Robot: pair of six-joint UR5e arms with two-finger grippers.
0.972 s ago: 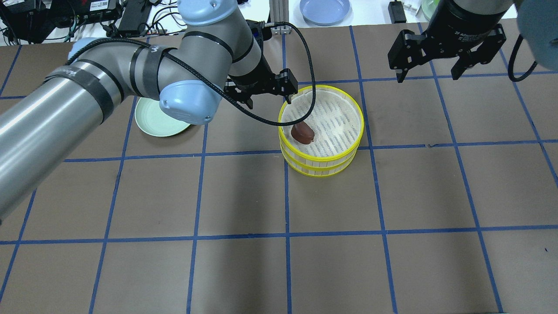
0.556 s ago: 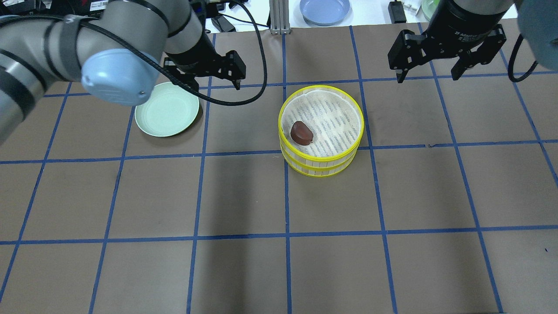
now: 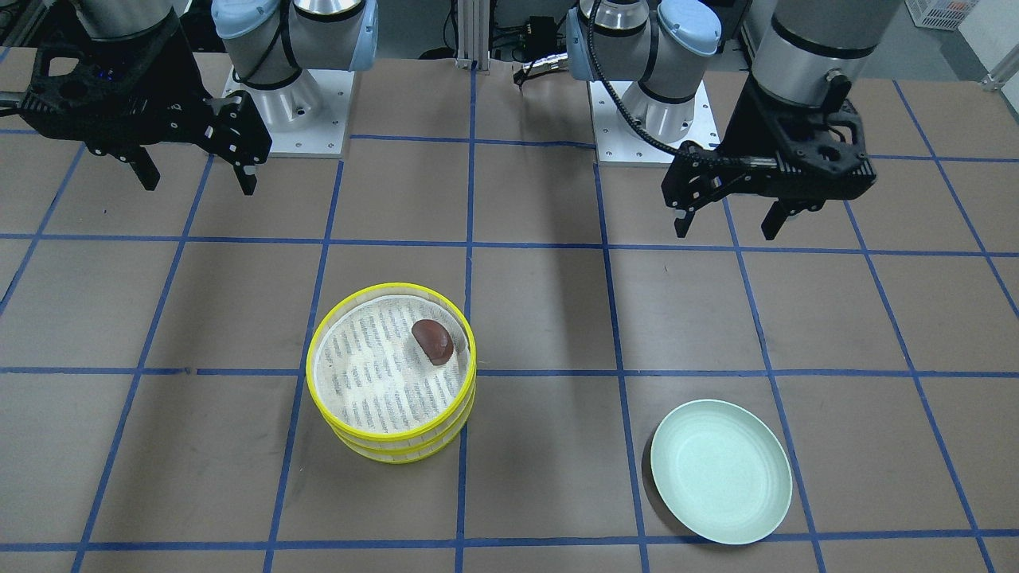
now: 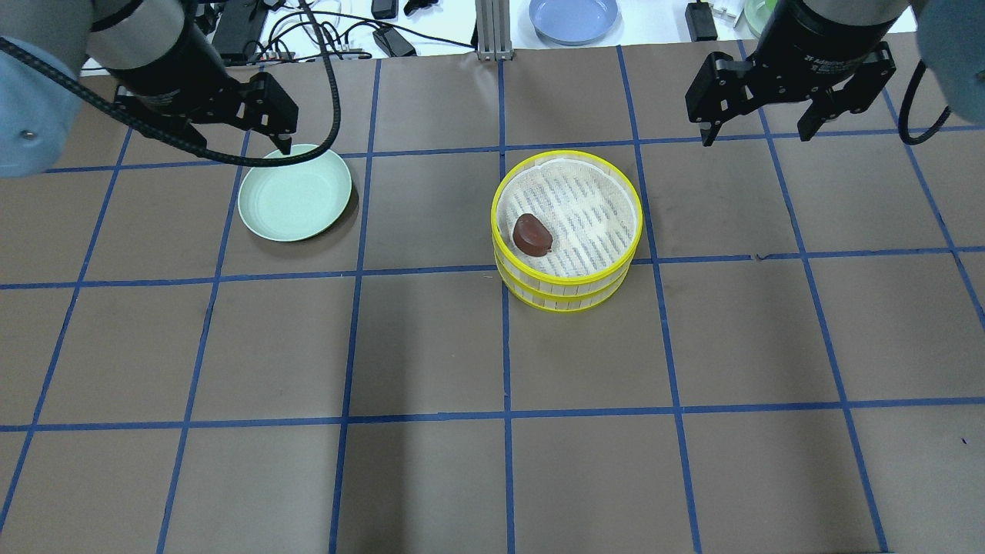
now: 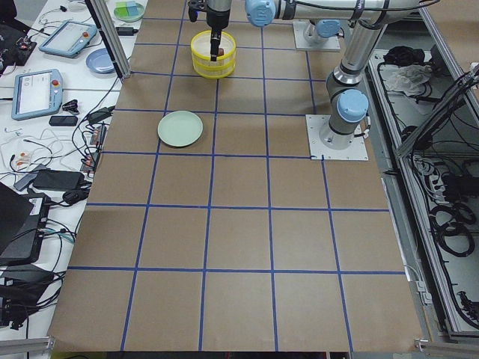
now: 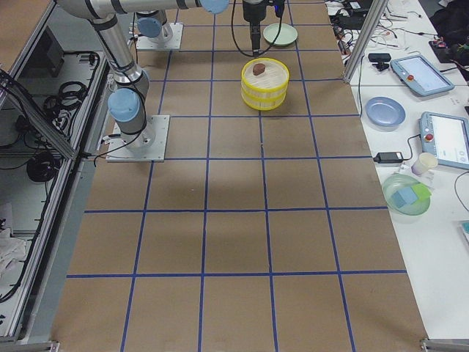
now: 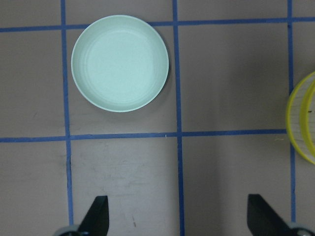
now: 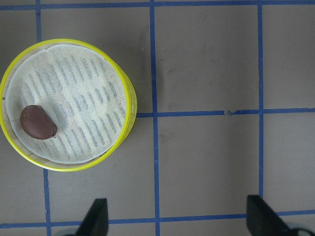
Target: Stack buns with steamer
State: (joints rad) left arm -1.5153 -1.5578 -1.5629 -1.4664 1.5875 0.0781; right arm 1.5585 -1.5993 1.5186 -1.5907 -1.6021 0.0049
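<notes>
Since my left pincer point(image 3: 724, 229) has pulled away from the steamer point(image 4: 569, 286), the release of the dark bun point(image 4: 532, 235) counts as complete. A second ago this pincer hung at the steamer's rim, above and to the plate's side of the bun. It now hangs high above the surface point(image 4: 431, 338), jaws spread wide and holding nothing.

Position check, left pincer:
- The green plate point(image 4: 295, 200) lies below and just ahead of the fingertips. It carries nothing.
- The steamer lies well apart, off to the side of my right pincer point(image 4: 756, 137). Only a sliver of its yellow rim shows at the edge of the left wrist view.

Position check, right pincer:
- It has not moved. Its jaws are spread and it holds nothing.
- The steamer lies below, ahead and off toward my left pincer.

State of the task's things:
- The dark bun rests on the slatted floor of the upper tier, close to the wall on the left pincer's side. It has kept its place since the release.
- The upper tier sits squarely on the lower tier.
- The cream-white bun shows in no view. I judge it to be inside the covered lower tier, but I cannot confirm this.

Judgement: with the plate bare and both tiers stacked, the task appears done or nearly so.
</notes>
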